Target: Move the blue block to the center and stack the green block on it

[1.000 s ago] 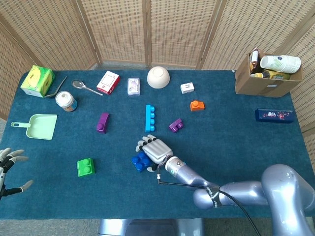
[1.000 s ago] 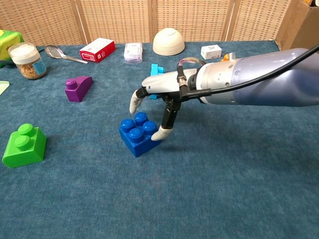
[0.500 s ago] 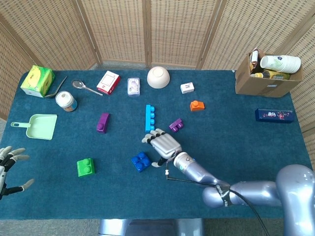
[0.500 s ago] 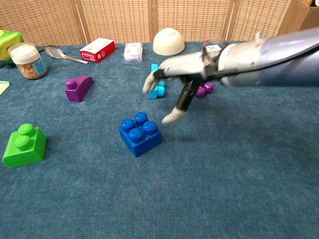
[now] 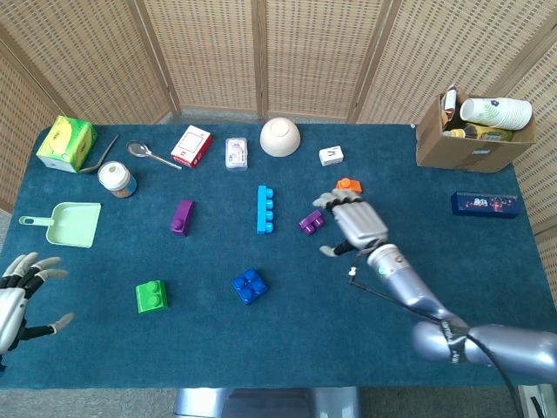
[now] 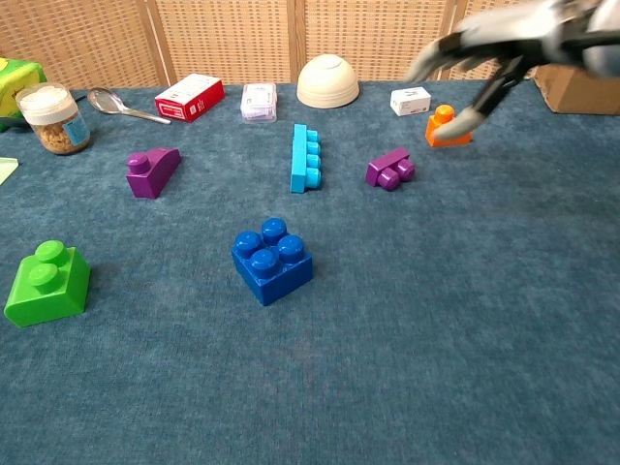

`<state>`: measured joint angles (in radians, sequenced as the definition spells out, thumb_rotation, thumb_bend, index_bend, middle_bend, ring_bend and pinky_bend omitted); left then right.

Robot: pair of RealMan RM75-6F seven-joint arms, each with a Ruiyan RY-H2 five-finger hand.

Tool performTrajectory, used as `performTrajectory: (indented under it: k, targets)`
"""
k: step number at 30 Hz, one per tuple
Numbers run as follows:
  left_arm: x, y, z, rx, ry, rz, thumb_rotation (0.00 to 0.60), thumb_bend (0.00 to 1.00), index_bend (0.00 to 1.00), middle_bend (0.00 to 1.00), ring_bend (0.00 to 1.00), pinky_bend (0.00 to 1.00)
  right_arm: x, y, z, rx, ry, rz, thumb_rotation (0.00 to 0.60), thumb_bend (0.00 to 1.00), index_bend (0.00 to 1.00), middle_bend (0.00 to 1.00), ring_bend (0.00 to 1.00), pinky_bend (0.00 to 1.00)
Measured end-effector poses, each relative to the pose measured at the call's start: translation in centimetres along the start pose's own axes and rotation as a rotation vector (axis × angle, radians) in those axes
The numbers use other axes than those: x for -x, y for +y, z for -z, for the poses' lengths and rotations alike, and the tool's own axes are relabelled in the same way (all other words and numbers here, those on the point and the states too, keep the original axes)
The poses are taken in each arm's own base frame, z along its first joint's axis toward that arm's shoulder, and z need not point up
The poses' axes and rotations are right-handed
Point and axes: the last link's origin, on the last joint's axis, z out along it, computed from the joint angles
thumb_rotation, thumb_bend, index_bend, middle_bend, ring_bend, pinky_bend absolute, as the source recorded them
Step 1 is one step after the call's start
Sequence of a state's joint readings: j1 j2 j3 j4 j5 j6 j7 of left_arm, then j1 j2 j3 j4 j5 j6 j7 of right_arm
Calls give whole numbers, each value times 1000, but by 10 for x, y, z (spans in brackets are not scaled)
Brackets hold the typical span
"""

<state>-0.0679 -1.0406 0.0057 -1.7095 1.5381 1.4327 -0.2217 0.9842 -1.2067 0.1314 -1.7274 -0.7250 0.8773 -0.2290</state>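
The blue block sits alone on the cloth near the middle front, with nothing touching it. The green block lies to its left, studs up. My right hand is raised well to the right of the blue block, fingers spread and empty, blurred in the chest view. My left hand hovers at the table's left front edge, fingers apart, holding nothing, left of the green block.
A long light-blue brick, two purple blocks and an orange block lie behind the blue one. Further back are a bowl, small boxes, a jar, a spoon and a green dustpan. A cardboard box stands at the back right.
My right hand let go of the blue block, rose and swung away to the right. The blue block stayed where it was set down. My left hand edged slightly inward.
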Motion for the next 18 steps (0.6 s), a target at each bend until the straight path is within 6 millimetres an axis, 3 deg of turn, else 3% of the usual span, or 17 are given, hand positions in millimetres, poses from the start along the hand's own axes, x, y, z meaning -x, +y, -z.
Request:
performTrajectory:
  k: [6,10,18]
  targets:
    - [2,9,-5,21,-12,-3,596,244,312,215,36,0,-17,55,21,126,96,-29,480,235,175,128,0,0]
    - [4,12,-8,26,-23,-2,593,245,313,214,36,0,-31,96,44,219,151,-11,488,236,179,134,0,0]
    - [9,22,-15,49,-40,-1,594,244,314,214,36,0,-41,144,92,349,236,-21,488,236,202,137,0,0]
